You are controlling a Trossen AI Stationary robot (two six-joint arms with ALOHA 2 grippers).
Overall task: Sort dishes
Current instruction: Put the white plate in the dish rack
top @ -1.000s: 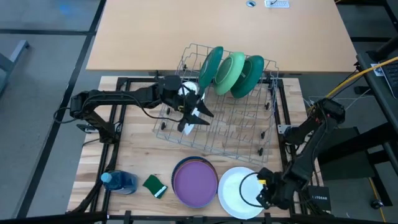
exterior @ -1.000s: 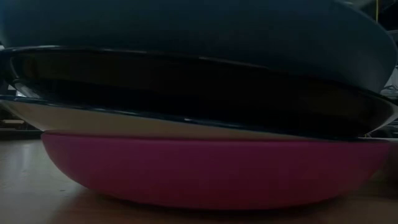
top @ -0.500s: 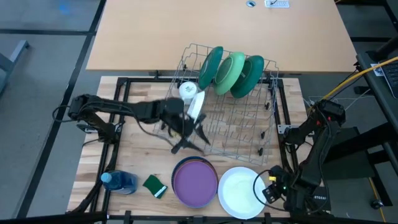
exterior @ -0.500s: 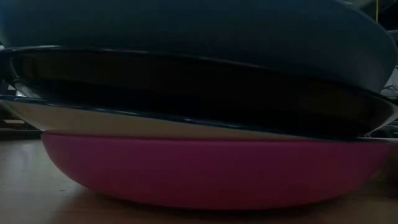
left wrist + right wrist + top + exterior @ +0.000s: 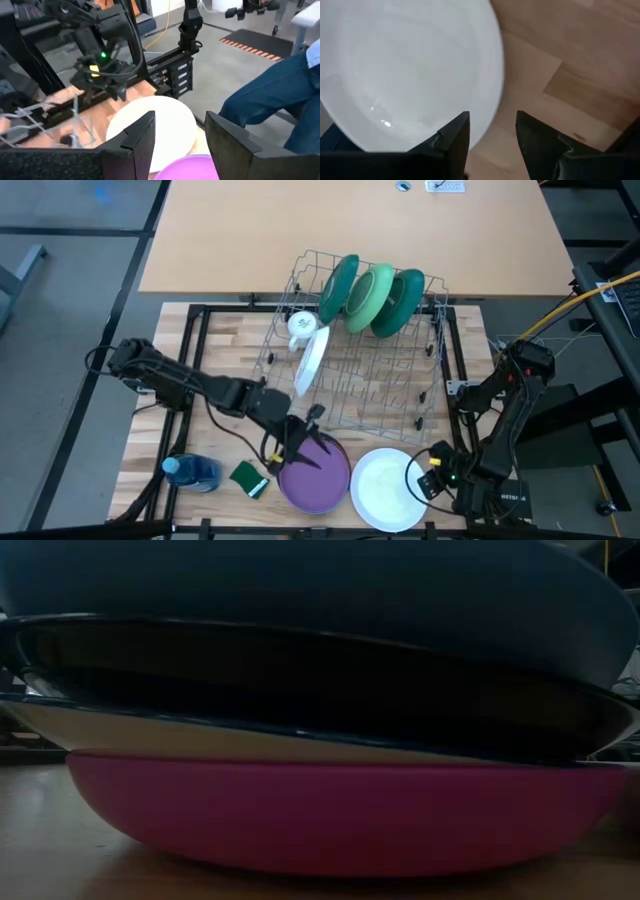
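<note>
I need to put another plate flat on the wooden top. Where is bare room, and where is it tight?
Bare wood lies left of the dish rack, above the blue bottle. The front edge is crowded: green sponge, purple plate stack under the left gripper, white plate beside the right gripper.

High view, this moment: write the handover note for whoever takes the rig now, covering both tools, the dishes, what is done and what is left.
Left tool: open, empty, over the near stack's purple plate.
Right tool: open, empty, at the edge of the flat white plate.
Done: three green plates and one white plate stand in the wire rack, a white mug beside the latter.
Left: the purple-topped stack and the flat white plate remain on the table. The low view shows several plates in that stack; I cannot tell the exact count.
</note>
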